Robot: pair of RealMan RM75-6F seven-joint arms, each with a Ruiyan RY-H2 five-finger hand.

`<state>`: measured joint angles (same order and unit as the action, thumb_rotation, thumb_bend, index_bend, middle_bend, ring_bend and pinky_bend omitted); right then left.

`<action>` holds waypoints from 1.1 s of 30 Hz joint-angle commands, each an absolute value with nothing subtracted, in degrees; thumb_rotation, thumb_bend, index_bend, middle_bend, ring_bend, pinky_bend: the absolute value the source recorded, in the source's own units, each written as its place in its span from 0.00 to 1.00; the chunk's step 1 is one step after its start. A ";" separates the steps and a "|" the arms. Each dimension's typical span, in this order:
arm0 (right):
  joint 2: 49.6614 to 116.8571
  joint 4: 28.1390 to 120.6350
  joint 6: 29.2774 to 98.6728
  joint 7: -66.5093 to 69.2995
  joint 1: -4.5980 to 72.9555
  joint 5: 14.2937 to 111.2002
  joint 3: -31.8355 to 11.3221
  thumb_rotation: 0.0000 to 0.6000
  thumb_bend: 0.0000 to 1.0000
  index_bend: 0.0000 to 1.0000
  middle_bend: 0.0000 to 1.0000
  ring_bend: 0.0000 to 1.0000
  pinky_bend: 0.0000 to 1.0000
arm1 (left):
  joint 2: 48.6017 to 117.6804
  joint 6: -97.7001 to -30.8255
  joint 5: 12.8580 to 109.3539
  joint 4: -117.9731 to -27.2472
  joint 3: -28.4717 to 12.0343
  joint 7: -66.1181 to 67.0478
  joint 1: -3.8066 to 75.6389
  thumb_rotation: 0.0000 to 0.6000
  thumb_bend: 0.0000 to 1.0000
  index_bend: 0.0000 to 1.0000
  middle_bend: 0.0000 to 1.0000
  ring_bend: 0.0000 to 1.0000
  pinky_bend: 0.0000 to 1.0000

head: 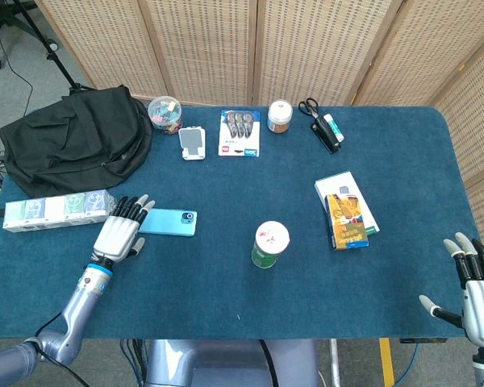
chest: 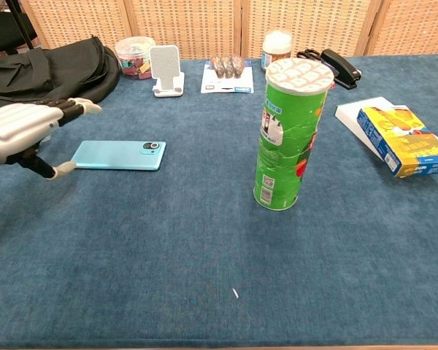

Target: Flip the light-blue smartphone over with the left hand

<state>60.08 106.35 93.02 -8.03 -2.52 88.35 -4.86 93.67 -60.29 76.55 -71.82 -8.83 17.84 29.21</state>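
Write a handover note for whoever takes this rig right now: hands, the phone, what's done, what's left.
Left hand: open, holding nothing, fingers spread, right at the left end of the light-blue smartphone; contact cannot be confirmed.
Right hand: open, at the table's near right edge, away from the work.
Smartphone: flat on the blue table, camera side up, left of the green can.
Done: approach only.
Left: get fingers under the phone's edge, flip it over, set it down.
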 commanded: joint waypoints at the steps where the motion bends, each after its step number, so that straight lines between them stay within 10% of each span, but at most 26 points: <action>1: 60.06 106.31 92.98 -7.94 -2.49 88.33 -4.84 1.00 0.00 0.11 0.00 0.00 0.00 | 94.80 -59.73 75.67 -71.07 -9.07 18.54 29.91 1.00 0.38 0.01 0.00 0.00 0.00; 33: 59.67 106.08 92.76 -6.55 -2.17 87.82 -4.87 1.00 0.00 0.11 0.00 0.00 0.00 | 102.70 -55.79 69.07 -61.36 -10.53 19.23 34.68 1.00 0.43 0.01 0.00 0.00 0.00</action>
